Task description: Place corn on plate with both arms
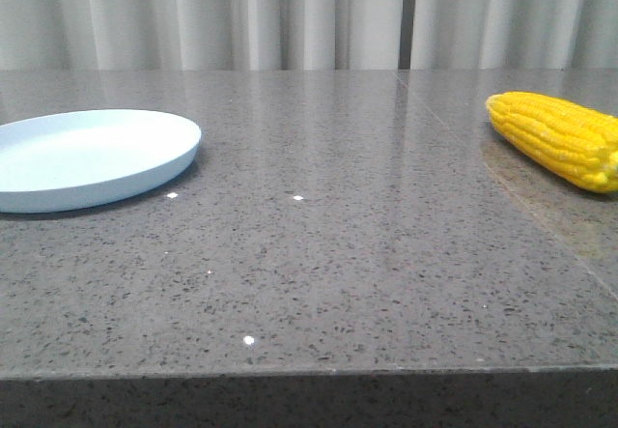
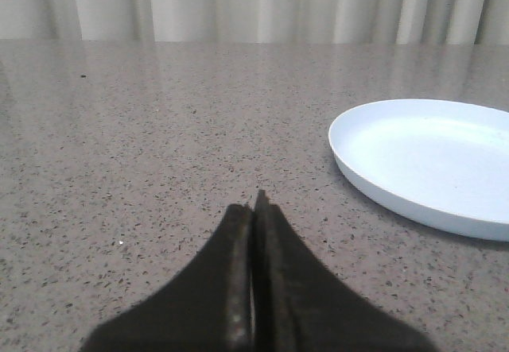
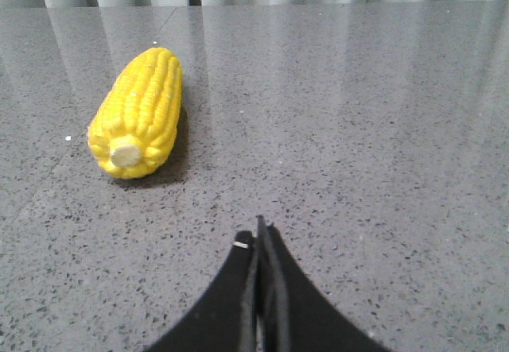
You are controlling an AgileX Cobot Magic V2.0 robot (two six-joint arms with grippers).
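Closed right pincer [image 3: 260,229] near the corn [image 3: 137,112], not touching.

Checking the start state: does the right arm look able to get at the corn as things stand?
Probably yes. In the right wrist view the corn lies alone on bare table, with nothing between it and the right gripper. The fingers are shut, though, so they would need to open first.
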